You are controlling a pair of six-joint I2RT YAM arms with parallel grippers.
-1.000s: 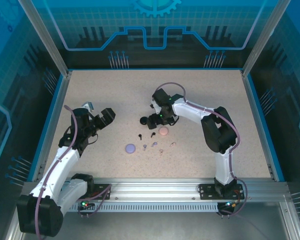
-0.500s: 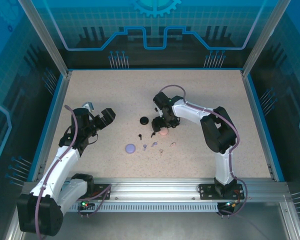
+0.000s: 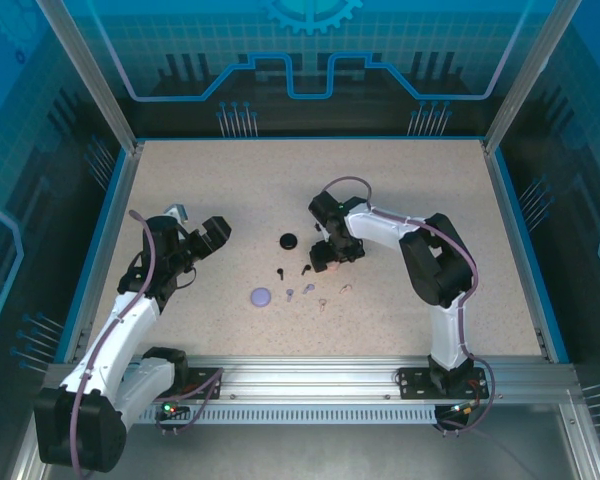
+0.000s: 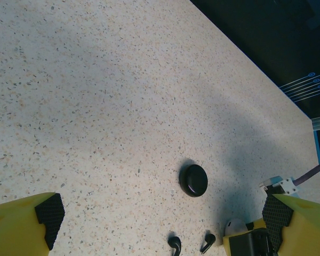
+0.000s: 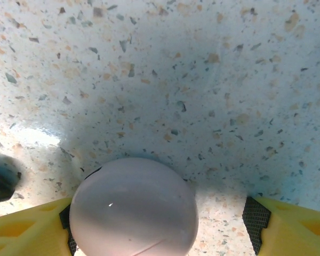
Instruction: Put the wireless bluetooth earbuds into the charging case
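While the right gripper (image 3: pixel 327 258) straddles the closed pale pink charging case (image 5: pixel 133 208), its jaws stand apart and hold nothing. One pad touches the case's side and the other is clear of it. I judge this off-centre fit the main hazard: closing now could shove the smooth dome sideways or squeeze it out of the pads. A sliding case could also scatter the two black earbuds (image 3: pixel 278 272) just beside it. The lavender earbuds (image 3: pixel 290 293) and pink earbuds (image 3: pixel 323 301) lie loose nearer the arm bases, beside the lavender case (image 3: pixel 262 296). The black case (image 3: pixel 289 240) sits apart, farther back. No earbud is in a case yet. The left gripper (image 3: pixel 196 222) hangs fully open and empty, well to the left. The table (image 3: pixel 410 180) is flat, speckled beige stone-pattern with a blue rim. Aluminium posts and blue translucent panels enclose it.
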